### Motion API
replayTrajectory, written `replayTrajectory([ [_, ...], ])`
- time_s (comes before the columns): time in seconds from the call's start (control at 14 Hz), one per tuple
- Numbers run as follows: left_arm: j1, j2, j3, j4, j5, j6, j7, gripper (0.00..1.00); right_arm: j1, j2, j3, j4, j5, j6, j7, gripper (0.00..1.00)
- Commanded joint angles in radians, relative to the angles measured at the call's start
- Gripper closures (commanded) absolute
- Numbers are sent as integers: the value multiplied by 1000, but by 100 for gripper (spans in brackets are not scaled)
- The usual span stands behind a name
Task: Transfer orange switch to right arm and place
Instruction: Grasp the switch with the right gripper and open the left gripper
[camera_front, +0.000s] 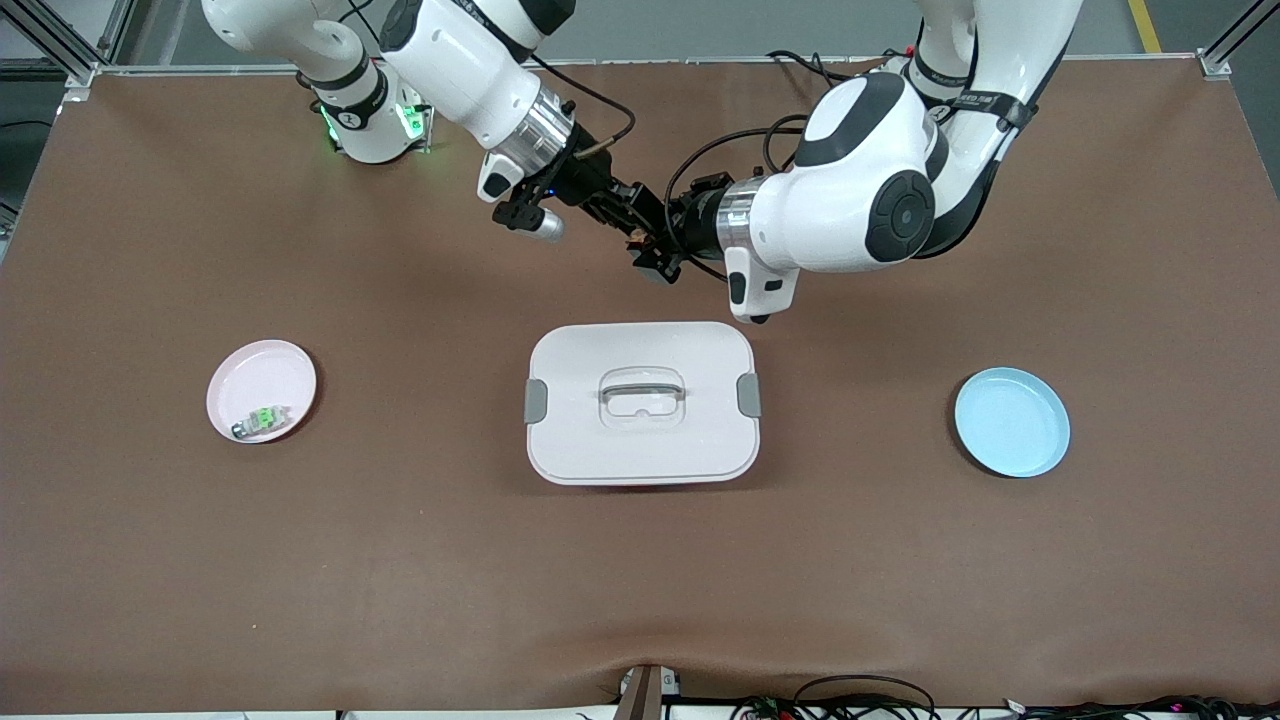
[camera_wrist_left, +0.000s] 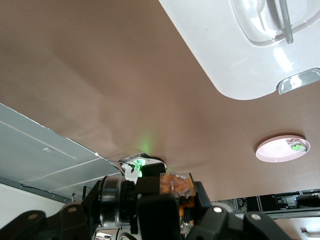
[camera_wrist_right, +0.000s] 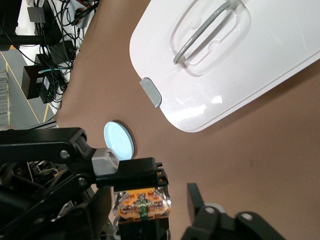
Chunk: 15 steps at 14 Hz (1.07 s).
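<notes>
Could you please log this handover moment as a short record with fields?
stage: mid-air handover above the brown table
left gripper: shut on the tiny black-and-orange switch
right gripper: fingers around the switch, grip unclear
white lidded box: closed, nearest the grippers
pink plate: holds a pale component with green mark
blue plate: on the right arm's side
</notes>
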Motion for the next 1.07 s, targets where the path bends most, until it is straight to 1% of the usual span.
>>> replayTrajectory([
  [0.0, -6, 8, -1, 18, -6, 2, -21, 100, 3, 5, -5, 17, 12, -5, 8, 58],
  [0.21, -8, 6, -1, 18, -6, 2, -21, 100, 1, 4, -7, 17, 12, -11, 11, 87],
  [0.28, -11, 6, -1, 18, -5, 2, -21, 100, 1, 4, -7, 17, 12, -11, 14, 93],
  [0.36, -14, 6, -1, 18, -5, 2, -21, 100, 0, 4, -7, 17, 12, -13, 17, 97],
  [0.5, -15, 6, -1, 18, -1, 2, -21, 100, 0, 4, -8, 17, 12, -13, 19, 97],
  [0.57, -15, 6, -1, 18, -4, 2, -19, 98, 0, 4, -8, 17, 12, -13, 19, 97],
  [0.64, -14, 6, -1, 18, -6, 2, -19, 93, 0, 4, -8, 17, 12, -13, 19, 97],
  [0.71, -14, 6, -1, 20, -6, 2, -16, 80, 0, 4, -8, 17, 12, -14, 19, 96],
  [0.78, -14, 6, -1, 20, -5, 2, -16, 74, 0, 4, -8, 17, 12, -14, 19, 95],
  [0.93, -14, 6, -1, 23, -5, 2, -13, 57, 0, 4, -10, 17, 12, -16, 19, 95],
  [1.0, -14, 6, -1, 26, -1, 2, -10, 41, -2, 2, -10, 17, 12, -17, 19, 95],
])
